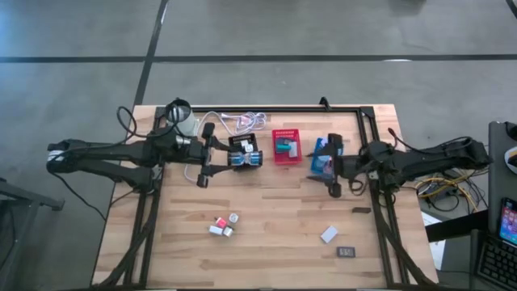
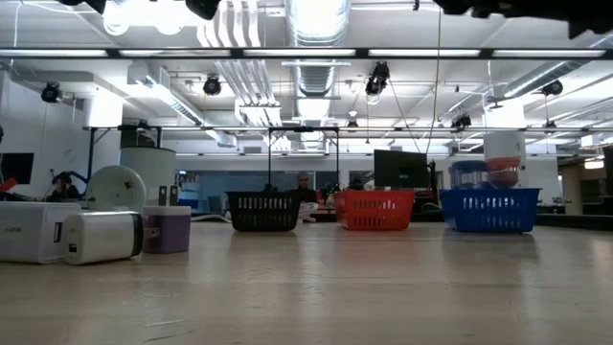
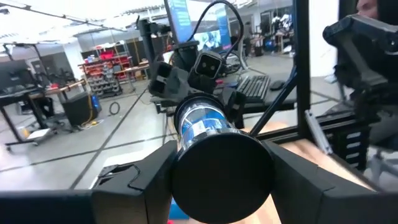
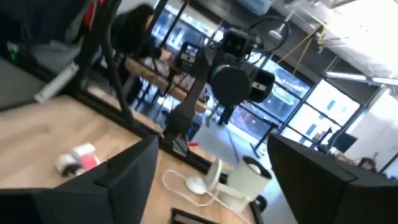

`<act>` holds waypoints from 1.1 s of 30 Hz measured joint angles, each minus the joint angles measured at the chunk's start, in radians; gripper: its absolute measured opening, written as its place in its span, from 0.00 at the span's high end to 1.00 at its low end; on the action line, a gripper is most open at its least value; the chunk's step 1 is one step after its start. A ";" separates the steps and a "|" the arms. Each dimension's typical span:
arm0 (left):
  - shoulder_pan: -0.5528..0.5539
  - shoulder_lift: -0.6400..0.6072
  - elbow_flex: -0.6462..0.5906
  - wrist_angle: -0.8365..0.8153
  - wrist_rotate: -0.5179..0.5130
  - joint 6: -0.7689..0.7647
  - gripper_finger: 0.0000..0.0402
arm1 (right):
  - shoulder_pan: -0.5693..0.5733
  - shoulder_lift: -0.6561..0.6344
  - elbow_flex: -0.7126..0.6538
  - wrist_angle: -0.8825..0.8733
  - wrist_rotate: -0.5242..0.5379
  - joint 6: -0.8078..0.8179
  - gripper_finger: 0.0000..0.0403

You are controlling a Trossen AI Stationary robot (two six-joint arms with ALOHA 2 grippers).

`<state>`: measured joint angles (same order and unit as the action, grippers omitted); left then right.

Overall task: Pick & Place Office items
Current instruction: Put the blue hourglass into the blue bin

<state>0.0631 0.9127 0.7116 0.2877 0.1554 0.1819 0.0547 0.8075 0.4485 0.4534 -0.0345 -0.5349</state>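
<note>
- The left gripper [image 1: 239,159] pinched a blue-and-clear hourglass [image 3: 205,127] above the black tray [image 1: 245,152].
- The right gripper [image 1: 323,168], fingers spread (empty), hovered over the blue tray [image 2: 490,209].
- Other pieces [image 1: 223,225] lay on the table [image 1: 275,250].

Three mesh trays stand in a row on the desk [image 1: 266,214]: one black tray [image 1: 245,150] just beside the left end effector [image 1: 205,153], one red tray [image 1: 286,146] between the two end effectors, and one blue tray [image 1: 325,155] just beside the right end effector [image 1: 334,166]. One hourglass [image 3: 202,127] sits between the left end effector's fingers. Four small pieces [image 1: 224,225] lie in one cluster on the open desk, well apart from both end effectors. One white block [image 1: 329,234] and one dark rectangle [image 1: 346,252] lie nearer the right end effector. One white cable [image 1: 242,122] lies coiled behind the trays.
</note>
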 joint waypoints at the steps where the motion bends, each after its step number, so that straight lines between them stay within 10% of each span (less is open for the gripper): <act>1: 0.000 0.000 0.000 0.001 0.007 -0.012 0.46 | 0.000 0.029 0.025 -0.005 0.000 -0.024 0.24; 13: 0.000 0.000 0.000 0.006 0.011 -0.092 0.46 | 0.034 0.363 0.297 -0.009 0.041 -0.323 0.19; 33: 0.000 0.057 0.000 0.061 0.030 -0.139 0.46 | 0.033 0.623 0.543 -0.009 0.168 -0.375 0.19</act>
<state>0.0628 0.9695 0.7116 0.3486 0.1856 0.0433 0.0875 1.4307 0.9914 0.4441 0.1335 -0.9103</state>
